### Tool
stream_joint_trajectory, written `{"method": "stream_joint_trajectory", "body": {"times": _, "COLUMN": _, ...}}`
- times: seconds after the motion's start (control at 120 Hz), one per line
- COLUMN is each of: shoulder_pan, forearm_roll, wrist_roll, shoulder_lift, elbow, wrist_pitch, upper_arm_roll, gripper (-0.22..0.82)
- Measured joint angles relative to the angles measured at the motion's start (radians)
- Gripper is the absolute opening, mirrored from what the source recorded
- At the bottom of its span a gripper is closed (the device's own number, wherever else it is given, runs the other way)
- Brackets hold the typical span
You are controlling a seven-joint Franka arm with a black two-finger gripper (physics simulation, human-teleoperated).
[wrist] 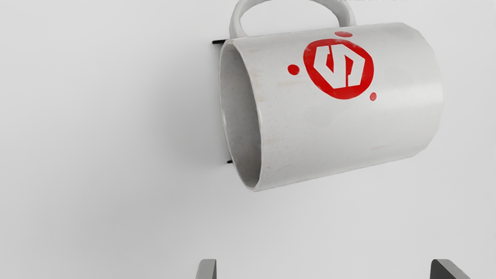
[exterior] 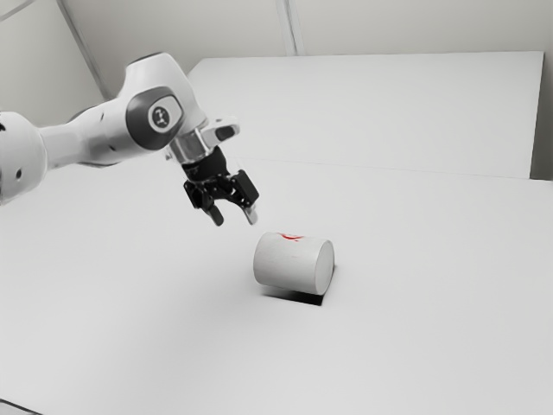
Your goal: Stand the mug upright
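Mug (exterior: 289, 263) lies on its side on the white bench (exterior: 130, 337), near the hand (exterior: 234, 216), below it and toward the exterior view's right. The hand is released, its two fingers (wrist: 207, 271) spread well apart above the bench. From the exterior view come the smooth white arm (exterior: 95, 138) with its grey ring, the hand's black body, a thin edge of red on the mug and a flat black patch (exterior: 307, 299) under one end. The wrist view gives the looped handle (wrist: 235, 23), the round open mouth (wrist: 242, 116) with its thin rim, and the whole red badge (wrist: 339, 93) with white angular shapes. The mug's wall is a glossy off-white cylinder, faintly stained with tan specks
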Motion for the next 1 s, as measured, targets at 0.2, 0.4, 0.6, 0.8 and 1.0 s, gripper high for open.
{"method": "stream_joint_trajectory", "body": {"times": 0.2, "shoulder_pan": 0.014, "forearm_roll": -0.205, "wrist_roll": 0.097, "shoulder_lift": 0.028, "elbow": -0.111, "wrist_pitch": 0.135, "upper_arm_roll": 0.001, "gripper": 0.6}}
{"method": "stream_joint_trajectory", "body": {"times": 0.4, "shoulder_pan": 0.069, "forearm_roll": -0.398, "wrist_roll": 0.222, "shoulder_lift": 0.065, "elbow": -0.148, "wrist_pitch": 0.22, "upper_arm_roll": 0.001, "gripper": 0.6}}
{"method": "stream_joint_trajectory", "body": {"times": 0.6, "shoulder_pan": 0.077, "forearm_roll": -0.569, "wrist_roll": 0.366, "shoulder_lift": 0.122, "elbow": -0.149, "wrist_pitch": 0.257, "upper_arm_roll": 0.001, "gripper": 0.6}}
{"method": "stream_joint_trajectory", "body": {"times": 0.8, "shoulder_pan": 0.082, "forearm_roll": -0.729, "wrist_roll": 0.512, "shoulder_lift": 0.151, "elbow": -0.17, "wrist_pitch": 0.262, "upper_arm_roll": 0.001, "gripper": 0.6}}
{"method": "stream_joint_trajectory", "body": {"times": 1.0, "shoulder_pan": 0.084, "forearm_roll": -0.879, "wrist_roll": 0.637, "shoulder_lift": 0.179, "elbow": -0.183, "wrist_pitch": 0.221, "upper_arm_roll": -0.001, "gripper": 0.6}}
